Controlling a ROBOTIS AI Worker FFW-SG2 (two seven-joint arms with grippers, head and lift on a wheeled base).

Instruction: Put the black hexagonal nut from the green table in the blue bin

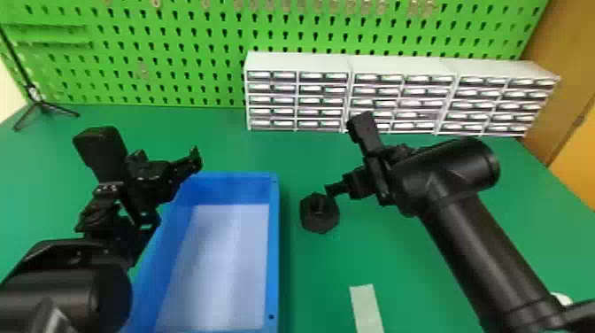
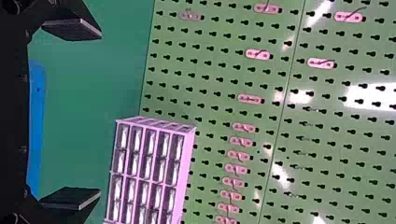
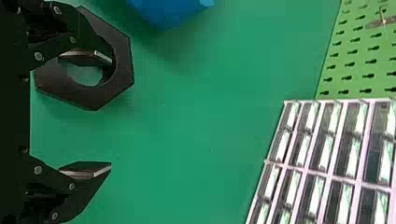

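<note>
The left end effector (image 1: 167, 161) has its two flat black fingers (image 2: 72, 28) spread wide, with part of the blue bin (image 2: 37, 98) showing between them over the green bench (image 2: 88, 88), and a multi-drawer cabinet (image 2: 152, 156) stands before a green pegboard (image 2: 210, 84) hung with small hooks (image 2: 251, 99).

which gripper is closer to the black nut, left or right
Right. The right gripper has one finger over or in the hole of the nut; the left gripper is by the far left part of the blue bin.
</note>
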